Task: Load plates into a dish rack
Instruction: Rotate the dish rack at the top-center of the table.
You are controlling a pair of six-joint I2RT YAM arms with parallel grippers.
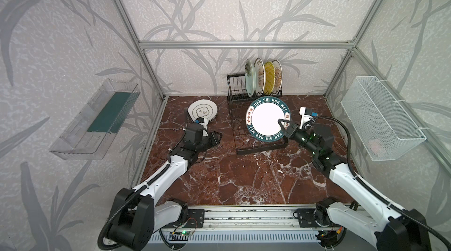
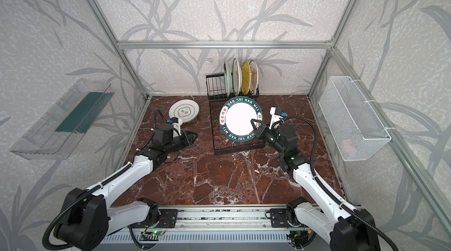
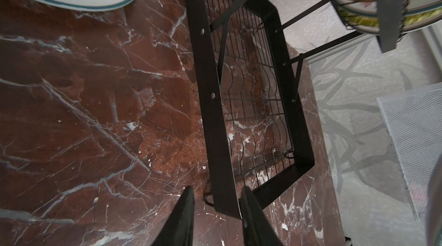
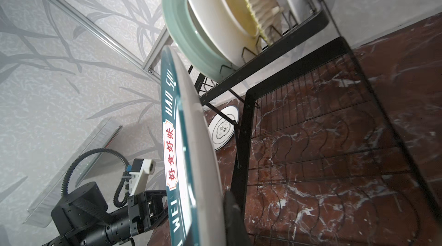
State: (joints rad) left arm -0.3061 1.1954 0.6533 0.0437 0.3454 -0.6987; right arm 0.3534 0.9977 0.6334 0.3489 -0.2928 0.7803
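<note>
The lettered plate (image 1: 266, 119) reads "HAO SHI HAO WEI" round its teal rim (red Chinese characters in white panels); the right gripper (image 1: 283, 127) is clamped on its edge, tilted above the grid base of the dish rack (image 1: 260, 150); four plates (image 1: 269, 77) stand in the back slots, bars free beside them; the left gripper (image 3: 216, 191), jaws apart and empty, hovers near the rack's edge; the emblem plate (image 1: 202, 113) lies flat on the table (image 1: 244, 181).

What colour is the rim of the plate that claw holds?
The plate rim is dark teal with white lettering; clearest in a top view.
</note>
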